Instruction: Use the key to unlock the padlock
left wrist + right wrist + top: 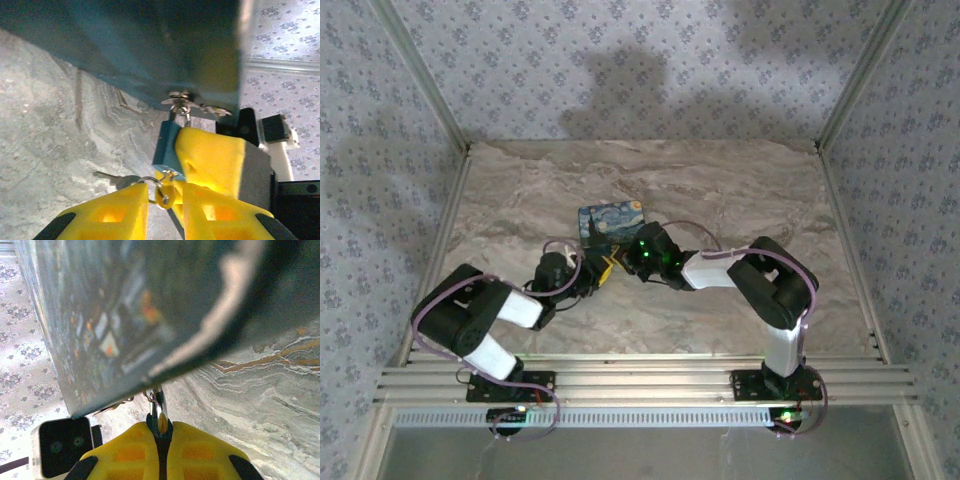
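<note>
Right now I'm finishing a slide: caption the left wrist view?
Blue padlock on the case zipper, clamped by the right gripper; key between the fingers of the left gripper.

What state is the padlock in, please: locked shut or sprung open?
Shut, apparently: the padlock hangs from the zip pulls by its shackle, no gap visible.

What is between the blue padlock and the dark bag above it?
The padlock's thin metal loop, hooked through the bag's silver zipper pulls; no bare gap. The left wrist view shows it.
</note>
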